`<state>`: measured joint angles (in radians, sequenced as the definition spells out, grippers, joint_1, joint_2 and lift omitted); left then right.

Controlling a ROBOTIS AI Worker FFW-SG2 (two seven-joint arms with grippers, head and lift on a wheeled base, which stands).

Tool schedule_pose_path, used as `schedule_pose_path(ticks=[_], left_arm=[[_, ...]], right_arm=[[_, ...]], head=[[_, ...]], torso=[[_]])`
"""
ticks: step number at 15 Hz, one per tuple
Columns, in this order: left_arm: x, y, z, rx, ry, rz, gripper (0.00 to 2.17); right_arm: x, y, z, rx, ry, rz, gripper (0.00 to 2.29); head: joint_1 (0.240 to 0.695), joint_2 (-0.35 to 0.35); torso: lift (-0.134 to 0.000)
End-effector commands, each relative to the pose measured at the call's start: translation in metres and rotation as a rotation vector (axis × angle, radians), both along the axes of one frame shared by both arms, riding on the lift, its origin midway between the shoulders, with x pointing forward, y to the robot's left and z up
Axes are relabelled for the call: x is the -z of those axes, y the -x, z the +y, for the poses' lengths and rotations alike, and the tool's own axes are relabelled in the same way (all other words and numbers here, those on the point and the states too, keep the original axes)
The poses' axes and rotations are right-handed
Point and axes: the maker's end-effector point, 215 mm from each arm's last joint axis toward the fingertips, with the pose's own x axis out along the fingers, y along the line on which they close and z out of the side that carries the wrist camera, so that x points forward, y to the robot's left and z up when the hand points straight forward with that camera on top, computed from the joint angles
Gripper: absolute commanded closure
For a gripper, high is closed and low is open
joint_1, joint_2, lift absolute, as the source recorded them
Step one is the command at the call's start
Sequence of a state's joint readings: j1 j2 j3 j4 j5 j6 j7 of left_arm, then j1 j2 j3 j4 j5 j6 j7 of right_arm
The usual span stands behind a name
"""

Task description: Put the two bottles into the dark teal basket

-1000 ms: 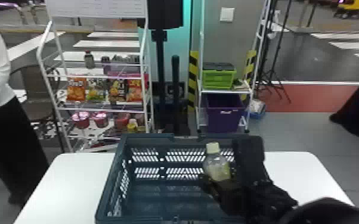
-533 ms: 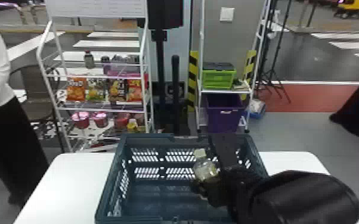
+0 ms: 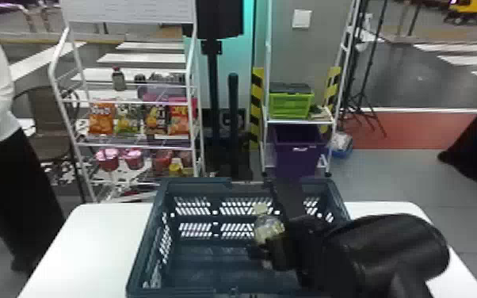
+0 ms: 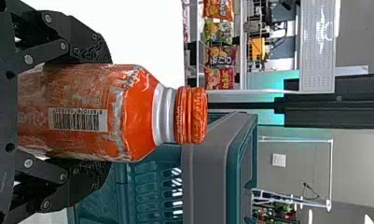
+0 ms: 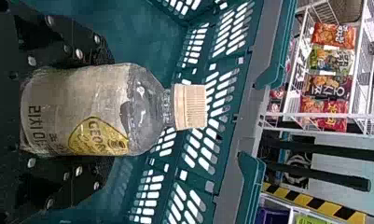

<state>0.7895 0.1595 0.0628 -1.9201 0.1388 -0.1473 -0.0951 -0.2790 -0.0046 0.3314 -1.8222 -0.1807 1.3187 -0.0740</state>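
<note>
Okay, so the bottle in my right gripper (image 3: pixel 272 246) is a squat clear one (image 5: pixel 145 109) with a pale ridged cap (image 5: pixel 190 106) and rounded shoulders. I've got it pinched between both fingers, cap up and leaning a little, within the opening of the dark teal basket (image 3: pixel 194 183). It has a cream wrap (image 5: pixel 77 98) with big dark characters running round it, plus a yellow patch (image 5: pixel 98 136) carrying dark lettering.

The other one's an orange bottle (image 4: pixel 133 112), shiny, with a silver neck (image 4: pixel 163 113) and a ribbed orange screw cap (image 4: pixel 190 115). My left gripper (image 4: pixel 105 112) has it squeezed from both sides, cap up, near the basket's rim; can't tell if any of it is over the basket. Its body is streaky orange and silvery, with a barcode (image 4: pixel 77 119) on a light panel, small digits along the bars and pale print up by the shoulder.
</note>
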Motion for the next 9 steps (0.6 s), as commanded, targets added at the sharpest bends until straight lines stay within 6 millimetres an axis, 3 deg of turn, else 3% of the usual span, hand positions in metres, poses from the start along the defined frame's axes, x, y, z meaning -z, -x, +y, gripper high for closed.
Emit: schedule_pose_path(ticks=[1, 4, 8, 9], left_arm=[[-0.001, -0.003, 0.001, -0.002, 0.000, -0.002, 2.15], [-0.004, -0.007, 0.002, -0.004, 0.002, -0.012, 2.15], [-0.014, -0.011, 0.002, -0.005, 0.003, -0.038, 2.15], [-0.017, -0.013, 0.002, -0.008, 0.004, -0.046, 2.15]], right_arm=[[-0.004, -0.002, 0.001, 0.002, -0.007, -0.003, 0.00], [-0.011, -0.006, 0.001, 0.010, -0.022, -0.030, 0.00], [-0.066, -0.014, 0.016, 0.023, -0.135, -0.242, 0.01], [-0.071, -0.007, 0.006, 0.028, -0.138, -0.285, 0.01]], head=[[0.499, 0.000], [0.499, 0.000], [0.499, 0.000], [0.499, 0.000]], torso=[[0.000], [0.000], [0.000], [0.000]])
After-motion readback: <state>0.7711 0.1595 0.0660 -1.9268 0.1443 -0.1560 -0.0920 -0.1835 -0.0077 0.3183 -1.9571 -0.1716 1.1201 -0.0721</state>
